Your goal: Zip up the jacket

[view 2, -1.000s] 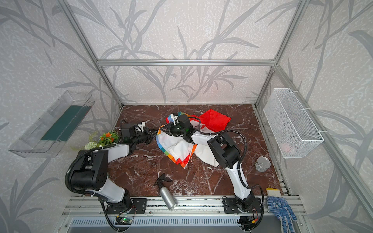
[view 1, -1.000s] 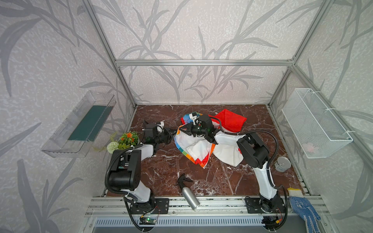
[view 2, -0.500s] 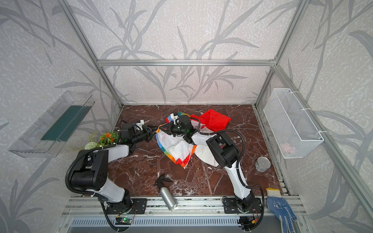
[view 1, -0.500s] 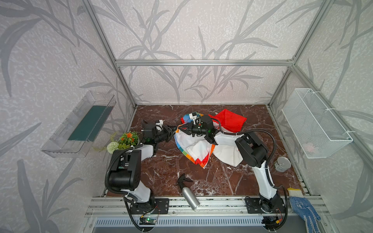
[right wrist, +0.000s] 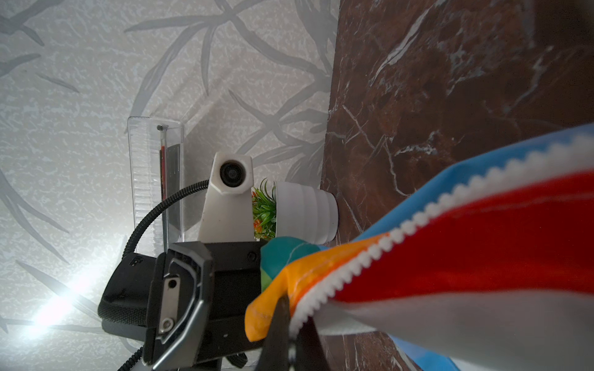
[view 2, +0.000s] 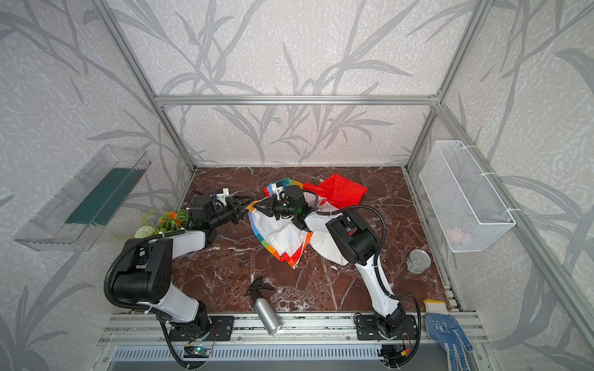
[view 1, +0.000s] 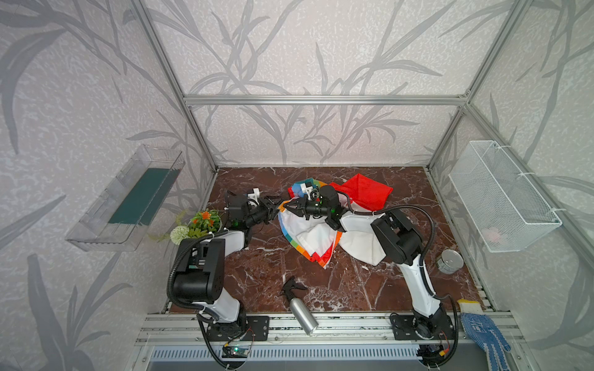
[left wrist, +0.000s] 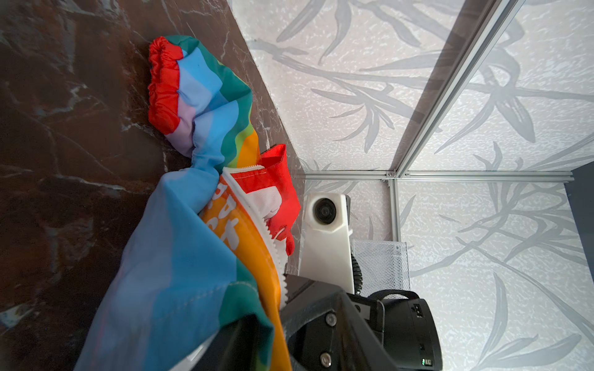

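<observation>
1. The left arm (view 1: 229, 242) lies low along the left side of both top views. Its elbow is folded near the front rail, and its forearm runs back past the flower pot (view 1: 205, 221), with the wrist turned toward the middle of the frame.
2. The left pincer (view 1: 274, 208) points rightward at the left corner of the jacket (view 1: 308, 231). Its fingers stand spread in a V, with the rainbow hem right at their tips. Whether the cloth touches them I cannot tell.
3. The right arm (view 1: 397, 239) rises from the lower right, bends at a black elbow right of centre and reaches leftward over the jacket.
4. The right pincer (right wrist: 294, 316) is pressed together on the orange edge beside the white zipper teeth (right wrist: 427, 209). It holds that edge up off the tabletop (view 1: 263, 273). The two pincers face each other nearly tip to tip.
5. The jacket is bunched at the centre of the top views with its white lining up. Its rainbow border runs toward lower centre, and the red hood (view 1: 363, 192) spreads toward the upper right.
6. A second ago the left pincer was closed at this same corner. Half a second ago it had begun to part, and now its fingers stand clearly wider.
7. Both arms and the jacket sit almost where they were, and the right pincer's pinch is unchanged.
</observation>
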Robot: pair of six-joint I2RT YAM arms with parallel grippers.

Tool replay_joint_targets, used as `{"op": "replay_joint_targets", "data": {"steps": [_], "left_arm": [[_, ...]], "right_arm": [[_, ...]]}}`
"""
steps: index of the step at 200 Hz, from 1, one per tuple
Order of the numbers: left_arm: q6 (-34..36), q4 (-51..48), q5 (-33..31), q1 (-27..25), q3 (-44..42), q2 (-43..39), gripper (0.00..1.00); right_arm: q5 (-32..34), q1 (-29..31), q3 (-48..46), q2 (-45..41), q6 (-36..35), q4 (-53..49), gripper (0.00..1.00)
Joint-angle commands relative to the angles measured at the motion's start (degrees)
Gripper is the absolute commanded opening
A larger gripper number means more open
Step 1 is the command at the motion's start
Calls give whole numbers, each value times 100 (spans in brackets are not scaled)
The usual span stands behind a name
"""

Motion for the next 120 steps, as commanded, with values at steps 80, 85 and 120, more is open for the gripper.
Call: {"op": "replay_joint_targets", "data": {"steps": [80,85,120], "left_arm": [[-60,248,196,-8,-139,-155,39],[-58,251,194,-7,-137,-165,39],[13,170,229,-10,-157,-203,40]], "right_arm": [[-235,-90,491,158,-165,-383,0],[-237,-92,486,163,-156,-383,0],[-298,-99,538,195,-129,-362,0]]}}
